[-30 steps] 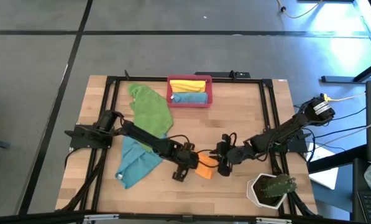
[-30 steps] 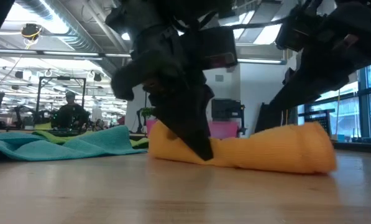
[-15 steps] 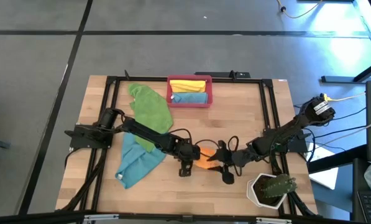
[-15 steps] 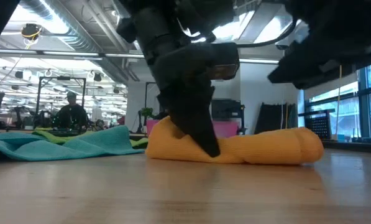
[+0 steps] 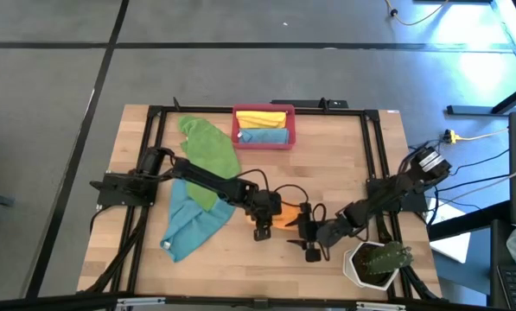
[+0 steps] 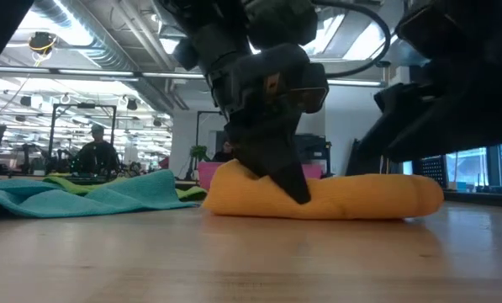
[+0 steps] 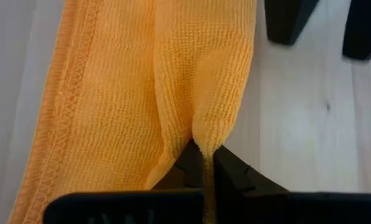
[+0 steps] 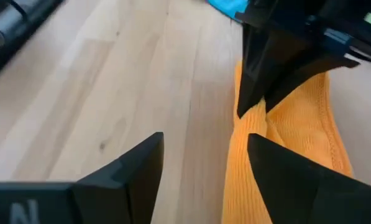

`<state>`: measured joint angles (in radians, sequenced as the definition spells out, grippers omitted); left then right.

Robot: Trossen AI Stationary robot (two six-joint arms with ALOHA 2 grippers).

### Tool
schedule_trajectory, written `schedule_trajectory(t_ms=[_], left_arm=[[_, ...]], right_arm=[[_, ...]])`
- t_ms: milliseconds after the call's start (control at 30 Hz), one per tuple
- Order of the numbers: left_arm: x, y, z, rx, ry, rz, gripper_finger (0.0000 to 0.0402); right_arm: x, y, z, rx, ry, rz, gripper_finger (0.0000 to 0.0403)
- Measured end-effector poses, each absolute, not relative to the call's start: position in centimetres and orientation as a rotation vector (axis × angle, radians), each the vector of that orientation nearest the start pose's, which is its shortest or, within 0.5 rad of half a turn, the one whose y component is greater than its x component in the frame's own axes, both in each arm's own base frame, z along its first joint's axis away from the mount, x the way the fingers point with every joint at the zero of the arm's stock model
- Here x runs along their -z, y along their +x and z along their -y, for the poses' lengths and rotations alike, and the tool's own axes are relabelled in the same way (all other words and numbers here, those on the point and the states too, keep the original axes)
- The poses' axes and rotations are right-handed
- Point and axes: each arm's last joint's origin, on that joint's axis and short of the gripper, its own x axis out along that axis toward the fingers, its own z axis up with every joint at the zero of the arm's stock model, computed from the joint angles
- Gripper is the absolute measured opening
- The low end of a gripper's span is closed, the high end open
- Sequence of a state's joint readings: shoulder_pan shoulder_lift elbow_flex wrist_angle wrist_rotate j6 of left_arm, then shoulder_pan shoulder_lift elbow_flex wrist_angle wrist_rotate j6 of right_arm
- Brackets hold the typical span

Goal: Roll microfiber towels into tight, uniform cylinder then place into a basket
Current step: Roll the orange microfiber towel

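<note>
From above, the arms hide most of the orange towel (image 5: 285, 216), lying rolled on the counter (image 5: 327, 164) well in front of the basket (image 5: 263, 138). The left claw (image 5: 261, 226) reaches across, pinched shut on a fold of it; the right claw (image 5: 309, 244) stands spread wide just beside the roll, gripping nothing. The basket holds a yellow roll (image 5: 264, 118) and a blue roll (image 5: 263, 135).

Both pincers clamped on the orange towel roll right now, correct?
Only half right. The left pincer is shut on the orange towel, but the right pincer is open and off the cloth, as the right wrist view shows.
</note>
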<state>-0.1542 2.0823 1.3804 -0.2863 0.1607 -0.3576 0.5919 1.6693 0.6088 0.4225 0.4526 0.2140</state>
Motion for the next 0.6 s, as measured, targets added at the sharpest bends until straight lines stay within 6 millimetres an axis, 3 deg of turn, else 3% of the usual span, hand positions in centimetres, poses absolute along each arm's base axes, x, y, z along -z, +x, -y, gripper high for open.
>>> schedule_trajectory(t_ms=[200,367,500,600], left_arm=[[-14.2,42.3,7.0,0.176,-0.341,-1.033,0.0000],[-14.2,42.3,7.1,0.215,-0.355,-1.038,0.0000],[-14.3,42.3,7.1,0.220,-0.348,-1.037,0.0000],[-14.3,42.3,7.1,0.244,-0.302,-1.029,0.0000]], right_arm=[[-11.4,26.8,-16.2,0.005,-0.315,-0.672,0.0250],[-10.6,27.4,-16.4,0.089,-0.400,-0.826,0.0236],[-10.7,27.8,-16.7,0.114,-0.392,-0.866,0.0197],[-10.8,27.8,-16.9,0.112,-0.396,-0.870,0.0144]])
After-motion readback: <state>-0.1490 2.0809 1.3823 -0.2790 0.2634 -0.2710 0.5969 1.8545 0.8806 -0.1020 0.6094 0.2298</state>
